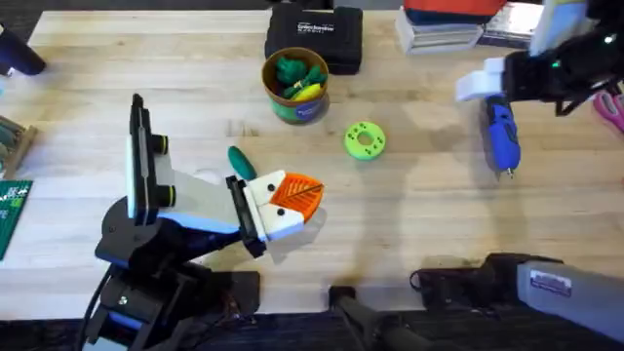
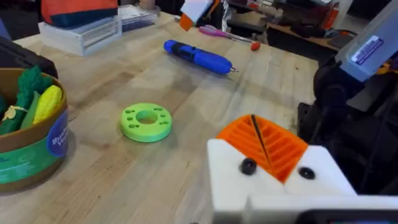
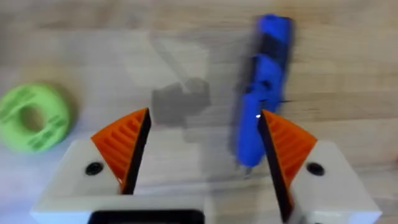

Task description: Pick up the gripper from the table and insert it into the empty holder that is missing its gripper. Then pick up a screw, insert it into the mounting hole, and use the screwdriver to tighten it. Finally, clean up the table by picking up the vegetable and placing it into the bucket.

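My left arm stands at the left, its white link ending in a black bracket (image 1: 244, 210). In that bracket sits my left gripper (image 1: 292, 200), a white block whose orange finger (image 2: 273, 149) presses against a matching one. A dark screw head (image 2: 247, 165) shows in each block. My left arm's dark links lie under its white link. The blue screwdriver (image 1: 502, 136) lies flat at the right. My right gripper (image 1: 490, 93) hovers open over its handle (image 3: 264, 68), which runs beside one orange pad. The dark green vegetable (image 1: 241, 161) lies by my left gripper. The bucket (image 1: 295, 85) stands behind it.
A lime-green disc (image 1: 366, 139) lies between the bucket and the screwdriver. The bucket holds a leafy green toy and a yellow one. A black tool case (image 1: 314, 34) and stacked boxes (image 1: 439, 29) line the far edge. A green board (image 1: 12, 210) sits at the left edge.
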{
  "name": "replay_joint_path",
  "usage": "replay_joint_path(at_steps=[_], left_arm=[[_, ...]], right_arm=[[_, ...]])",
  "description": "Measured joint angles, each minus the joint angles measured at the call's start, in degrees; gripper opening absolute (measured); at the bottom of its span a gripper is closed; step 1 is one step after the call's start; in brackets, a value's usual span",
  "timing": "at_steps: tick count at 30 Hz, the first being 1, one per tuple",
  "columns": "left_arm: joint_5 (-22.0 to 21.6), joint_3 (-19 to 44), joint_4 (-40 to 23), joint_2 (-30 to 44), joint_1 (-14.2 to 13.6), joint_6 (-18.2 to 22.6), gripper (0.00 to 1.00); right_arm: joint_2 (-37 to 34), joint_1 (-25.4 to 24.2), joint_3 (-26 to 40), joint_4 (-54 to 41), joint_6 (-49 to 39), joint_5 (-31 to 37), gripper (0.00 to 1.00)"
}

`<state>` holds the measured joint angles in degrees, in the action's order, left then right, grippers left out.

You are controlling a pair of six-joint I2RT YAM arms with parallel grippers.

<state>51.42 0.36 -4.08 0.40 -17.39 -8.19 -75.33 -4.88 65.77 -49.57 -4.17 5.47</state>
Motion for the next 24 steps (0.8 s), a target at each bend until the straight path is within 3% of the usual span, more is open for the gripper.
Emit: replay_joint_path(at_steps=[4, 8, 14, 24], left_arm=[[-0.02, 0.0, 0.0, 0.0, 0.0, 0.0, 0.005], [-0.02, 0.0, -0.06, 0.0, 0.0, 0.0, 0.005], [0.04, 0.01, -0.42, 0.01, 0.0, 0.0, 0.005], [0.04, 0.02, -0.42, 0.0, 0.0, 0.0, 0.004]], right_arm=[[-5.33, -9.47, -0.01, 5.62, -4.82, -0.35, 0.993], [-10.46, -14.0, -0.01, 8.48, -12.29, -1.33, 0.993], [-17.77, -16.74, -0.01, 12.19, -19.37, -2.18, 0.994], [-25.72, -17.75, -0.06, 15.76, -21.64, -5.79, 0.993]])
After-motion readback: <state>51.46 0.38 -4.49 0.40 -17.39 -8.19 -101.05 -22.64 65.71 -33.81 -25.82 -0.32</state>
